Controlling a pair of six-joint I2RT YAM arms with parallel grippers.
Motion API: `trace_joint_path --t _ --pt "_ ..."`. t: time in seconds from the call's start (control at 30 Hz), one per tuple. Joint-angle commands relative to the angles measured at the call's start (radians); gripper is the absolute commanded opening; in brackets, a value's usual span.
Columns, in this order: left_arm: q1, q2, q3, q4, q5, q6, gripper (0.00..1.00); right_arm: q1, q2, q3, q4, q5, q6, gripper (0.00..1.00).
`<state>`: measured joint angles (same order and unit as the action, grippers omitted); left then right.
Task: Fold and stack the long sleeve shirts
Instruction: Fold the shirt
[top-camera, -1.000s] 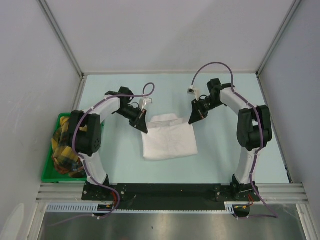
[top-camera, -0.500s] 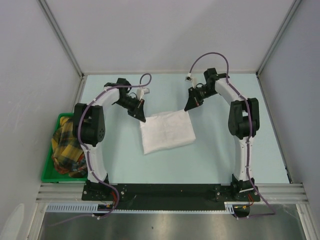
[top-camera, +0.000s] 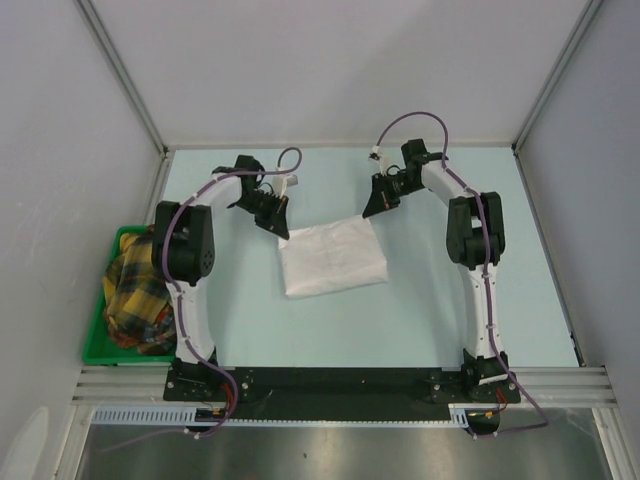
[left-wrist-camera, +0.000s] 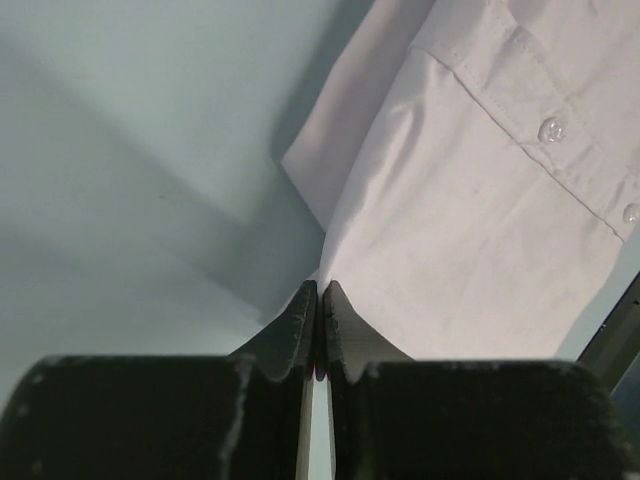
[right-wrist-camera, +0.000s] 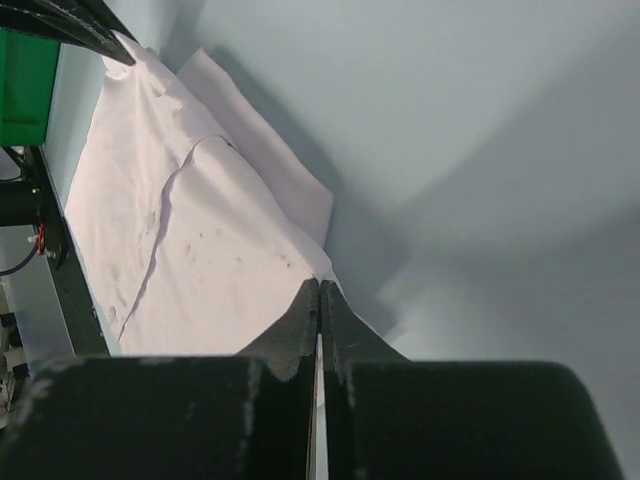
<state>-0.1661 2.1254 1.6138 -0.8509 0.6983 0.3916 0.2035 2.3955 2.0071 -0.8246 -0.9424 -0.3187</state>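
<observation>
Well left of shirt (top-camera: 333, 258), green bin (top-camera: 100, 350)

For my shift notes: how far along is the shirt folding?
Done: the white shirt is folded into a rectangle mid-table. In hand: the left gripper and right gripper are each shut on a far corner of it. To do: release it; no second folded shirt shows, so no stack yet.

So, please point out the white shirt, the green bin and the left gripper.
white shirt (top-camera: 333, 260): top view, middle of the folded cloth.
green bin (top-camera: 108, 354): top view, its near rim.
left gripper (left-wrist-camera: 318, 290): left wrist view, between its closed fingertips.
</observation>
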Motion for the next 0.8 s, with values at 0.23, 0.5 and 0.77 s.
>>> trace_joint_path --t 0.23,0.5,0.77 --pt "0.025 0.041 0.014 0.093 -0.100 -0.082 0.18 -0.016 0.044 -0.011 0.189 0.080 0.157 0.00" --pt "0.092 -0.097 -0.098 0.124 0.042 -0.147 0.66 -0.064 -0.079 -0.088 0.200 0.050 0.268 0.67" --pt "0.106 -0.225 -0.365 0.223 0.112 -0.301 0.84 -0.113 -0.159 -0.303 0.234 0.004 0.314 0.79"
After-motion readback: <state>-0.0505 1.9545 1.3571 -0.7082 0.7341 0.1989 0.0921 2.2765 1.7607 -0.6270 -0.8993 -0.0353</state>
